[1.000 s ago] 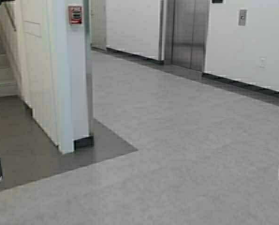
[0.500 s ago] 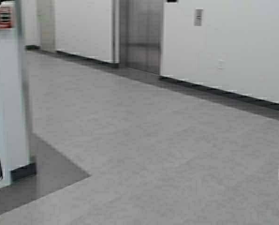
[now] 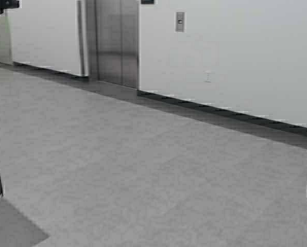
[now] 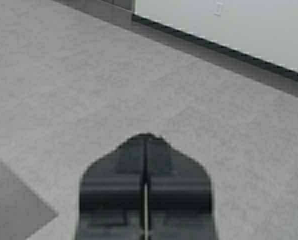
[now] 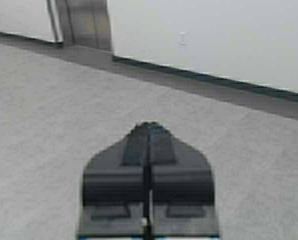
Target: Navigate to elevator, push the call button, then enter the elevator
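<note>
I've swung right: white pillar gone from view, brushed-steel elevator doors (image 3: 117, 41) now at 11 o'clock, small steel call-button panel (image 3: 180, 21) beside. Both hands (image 4: 145, 150) (image 5: 148, 137) closed, empty. Approach continuing.

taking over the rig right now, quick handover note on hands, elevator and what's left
Left hand: shut, empty, held up at the robot's left.
Right hand: shut, empty, held up at its right.
Elevator: doors shut, far ahead and to the left across open floor; call button panel on the wall just right of them.
Done: nothing yet.
Left: drive up, push the button, enter.
</note>
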`<state>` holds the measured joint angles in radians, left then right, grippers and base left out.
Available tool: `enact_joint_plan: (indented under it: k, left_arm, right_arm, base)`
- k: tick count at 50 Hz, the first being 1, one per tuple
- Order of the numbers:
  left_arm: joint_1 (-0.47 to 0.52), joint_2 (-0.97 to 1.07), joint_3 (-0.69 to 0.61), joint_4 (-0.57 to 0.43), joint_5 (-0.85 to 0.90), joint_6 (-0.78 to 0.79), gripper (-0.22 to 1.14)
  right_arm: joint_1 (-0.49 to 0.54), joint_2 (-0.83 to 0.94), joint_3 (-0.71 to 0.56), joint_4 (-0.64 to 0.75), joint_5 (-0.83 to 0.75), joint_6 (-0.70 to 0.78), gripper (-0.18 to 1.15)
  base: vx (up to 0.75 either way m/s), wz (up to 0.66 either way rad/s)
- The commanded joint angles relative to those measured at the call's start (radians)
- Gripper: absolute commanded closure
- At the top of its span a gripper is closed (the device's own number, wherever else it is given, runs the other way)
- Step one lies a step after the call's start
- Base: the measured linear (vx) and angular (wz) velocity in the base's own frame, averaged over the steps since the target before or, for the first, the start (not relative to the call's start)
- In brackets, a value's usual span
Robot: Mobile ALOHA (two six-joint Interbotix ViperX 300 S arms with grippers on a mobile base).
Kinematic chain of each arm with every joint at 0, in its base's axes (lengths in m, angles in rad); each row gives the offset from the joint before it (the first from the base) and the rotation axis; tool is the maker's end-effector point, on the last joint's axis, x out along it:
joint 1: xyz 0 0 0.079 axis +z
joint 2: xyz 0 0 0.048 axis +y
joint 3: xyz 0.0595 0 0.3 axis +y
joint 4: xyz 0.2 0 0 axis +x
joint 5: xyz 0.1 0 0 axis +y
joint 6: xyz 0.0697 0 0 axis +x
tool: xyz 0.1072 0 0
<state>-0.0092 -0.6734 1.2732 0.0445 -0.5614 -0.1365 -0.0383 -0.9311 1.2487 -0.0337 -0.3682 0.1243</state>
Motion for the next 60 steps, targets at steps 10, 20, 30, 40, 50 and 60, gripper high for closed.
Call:
enact_joint_plan:
  k: [10,20,30,40,50,60]
  left_arm:
    - [0.0,-0.029,-0.023,0.0,-0.008,-0.002,0.89]
    - [0.0,-0.046,-0.02,0.0,-0.008,0.002,0.89]
    - [0.0,-0.041,-0.02,0.002,-0.008,0.003,0.89]
    - [0.0,-0.015,-0.025,0.002,-0.008,0.011,0.89]
    - [0.0,-0.021,-0.026,0.002,-0.008,0.006,0.89]
    - [0.0,-0.021,-0.025,0.002,-0.008,0.005,0.89]
  right_arm:
    - [0.002,0.015,-0.017,0.0,-0.008,0.0,0.92]
    - [0.0,0.02,-0.031,0.0,-0.008,0.0,0.92]
    - [0.0,0.02,-0.034,-0.002,-0.008,0.002,0.92]
    - [0.0,0.02,-0.029,0.0,-0.008,-0.003,0.92]
    - [0.002,0.02,-0.02,-0.002,-0.009,-0.006,0.92]
    - [0.002,0.018,-0.015,0.0,-0.008,-0.008,0.92]
  base:
    - [0.76,-0.22]
    - [0.74,-0.24]
    - [0.73,-0.14]
    - [0.74,0.1]
    - [0.75,0.14]
    - [0.73,0.06]
